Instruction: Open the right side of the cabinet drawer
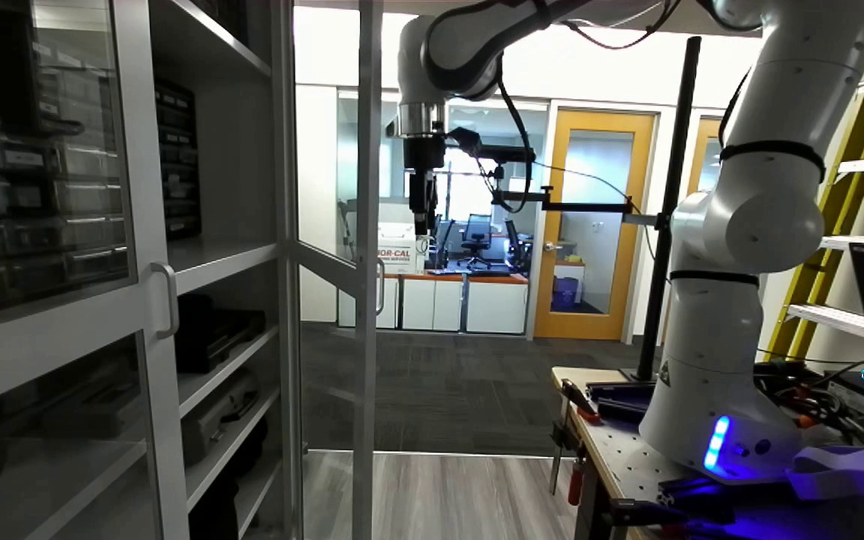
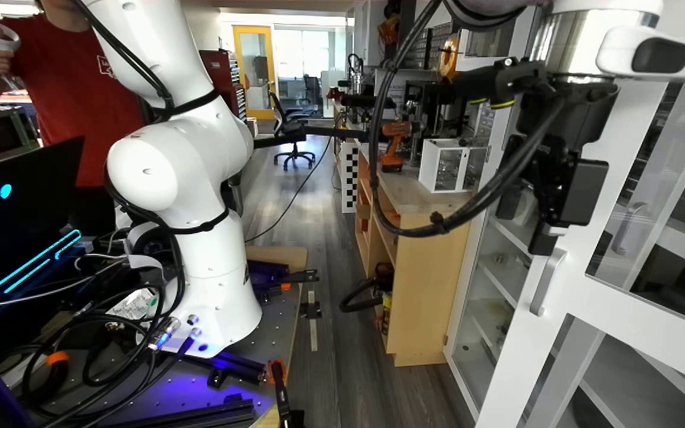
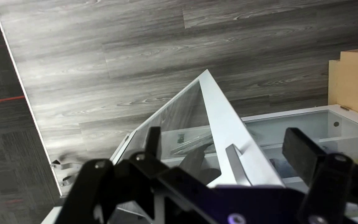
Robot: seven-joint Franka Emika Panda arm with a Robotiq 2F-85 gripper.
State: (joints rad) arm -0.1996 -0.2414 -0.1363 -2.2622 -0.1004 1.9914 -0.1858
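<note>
The right-hand glass door of the cabinet [image 1: 237, 256] stands swung out in both exterior views [image 1: 369, 150] [image 2: 580, 257]; it also shows in the wrist view [image 3: 221, 115]. Its slim bar handle [image 2: 547, 284] is on the outer face and shows in an exterior view [image 1: 380, 286] and the wrist view [image 3: 236, 163]. My gripper [image 3: 224, 137] is open and empty, with the handle visible between its fingers in the wrist view. In both exterior views the gripper [image 1: 423, 221] [image 2: 547, 235] points down above the handle. I cannot tell whether it touches the door.
The cabinet's left-hand glass door [image 1: 64, 319] has its own handle [image 1: 166, 300]. A wooden shelf unit [image 2: 429, 285] stands beside it. The robot's workbench [image 1: 612, 442] carries clamps and cables. A black pole [image 1: 672, 210] holds a camera arm. A person in red [image 2: 81, 89] stands behind.
</note>
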